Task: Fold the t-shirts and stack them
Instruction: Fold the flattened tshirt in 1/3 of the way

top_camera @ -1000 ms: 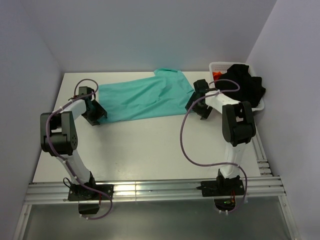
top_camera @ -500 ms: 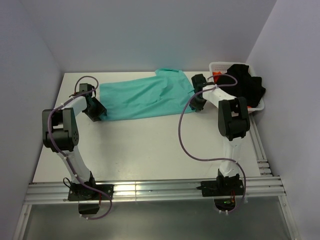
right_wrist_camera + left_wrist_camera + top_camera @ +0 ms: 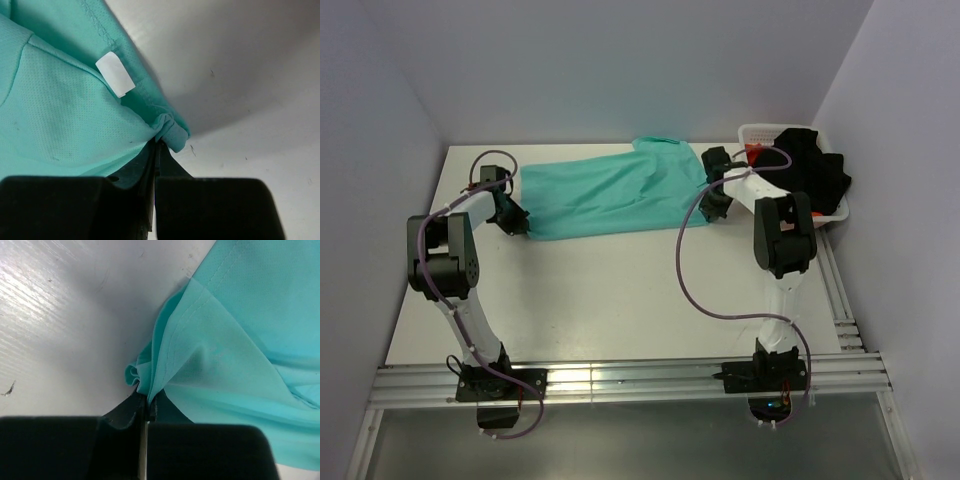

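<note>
Since the earlier frame, both arms have advanced onto the cloth and both sets of jaws have gone from apart to closed. The left gripper now sits at the 9 o'clock end of the teal-green t-shirt, and the right gripper at its 3 o'clock end. In the left wrist view the jaws are clamped on a bunched fold of the hem corner. In the right wrist view the jaws are pinched on a small gather of cloth at the edge just beside the white neck label. The shirt lies spread across the table toward 12 o'clock, lengthwise from 9 to 3 o'clock, mostly flat with light wrinkles, and it is already folded in half lengthwise. The white basket stands at the 2 o'clock corner, with the black t-shirt heaped in it and draped over its rim, and a patch of the orange-red t-shirt showing at the 9 o'clock side of that heap. Judged status: the task is at an early stage. The first shirt is laid out and gripped at two points, apparently ready for its next fold. Remaining work: finish folding this shirt, take out and fold the two in the basket, and stack all three. No stack exists on the table at present.
</note>
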`<action>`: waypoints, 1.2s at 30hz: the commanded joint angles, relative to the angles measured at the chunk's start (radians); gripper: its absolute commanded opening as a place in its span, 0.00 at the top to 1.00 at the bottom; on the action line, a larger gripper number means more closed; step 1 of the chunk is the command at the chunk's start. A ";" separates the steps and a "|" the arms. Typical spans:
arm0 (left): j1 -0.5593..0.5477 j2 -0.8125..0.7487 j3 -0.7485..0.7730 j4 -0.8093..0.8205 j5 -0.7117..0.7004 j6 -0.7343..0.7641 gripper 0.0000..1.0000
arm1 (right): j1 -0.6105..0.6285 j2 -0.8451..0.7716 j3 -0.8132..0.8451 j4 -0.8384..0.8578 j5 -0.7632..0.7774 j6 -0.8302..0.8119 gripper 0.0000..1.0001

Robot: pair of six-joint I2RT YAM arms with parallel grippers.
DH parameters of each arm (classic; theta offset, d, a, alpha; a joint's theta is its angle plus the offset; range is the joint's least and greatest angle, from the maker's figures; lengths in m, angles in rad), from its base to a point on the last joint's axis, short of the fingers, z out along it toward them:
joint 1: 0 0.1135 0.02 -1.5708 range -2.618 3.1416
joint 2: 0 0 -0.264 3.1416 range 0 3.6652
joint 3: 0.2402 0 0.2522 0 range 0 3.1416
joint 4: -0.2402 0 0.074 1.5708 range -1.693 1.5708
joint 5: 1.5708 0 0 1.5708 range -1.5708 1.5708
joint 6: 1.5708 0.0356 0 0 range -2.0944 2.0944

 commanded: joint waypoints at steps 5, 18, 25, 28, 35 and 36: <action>-0.003 0.003 -0.075 -0.044 -0.074 0.010 1.00 | -0.011 -0.164 -0.211 -0.028 0.052 -0.014 1.00; -0.028 -0.351 -0.374 -0.106 -0.099 -0.024 1.00 | -0.011 -0.604 -0.678 0.017 0.002 0.017 1.00; -0.045 -0.578 -0.517 -0.179 -0.106 -0.088 1.00 | -0.013 -0.874 -0.891 -0.051 -0.017 0.028 1.00; -0.115 -0.655 -0.508 -0.225 -0.117 -0.143 1.00 | 0.027 -0.969 -0.861 -0.112 -0.023 0.075 1.00; -0.149 -0.784 -0.546 -0.296 -0.122 -0.213 1.00 | 0.038 -1.077 -0.880 -0.201 -0.053 0.116 1.00; -0.167 -0.793 -0.548 -0.305 -0.125 -0.225 1.00 | 0.038 -1.097 -0.889 -0.216 -0.050 0.115 1.00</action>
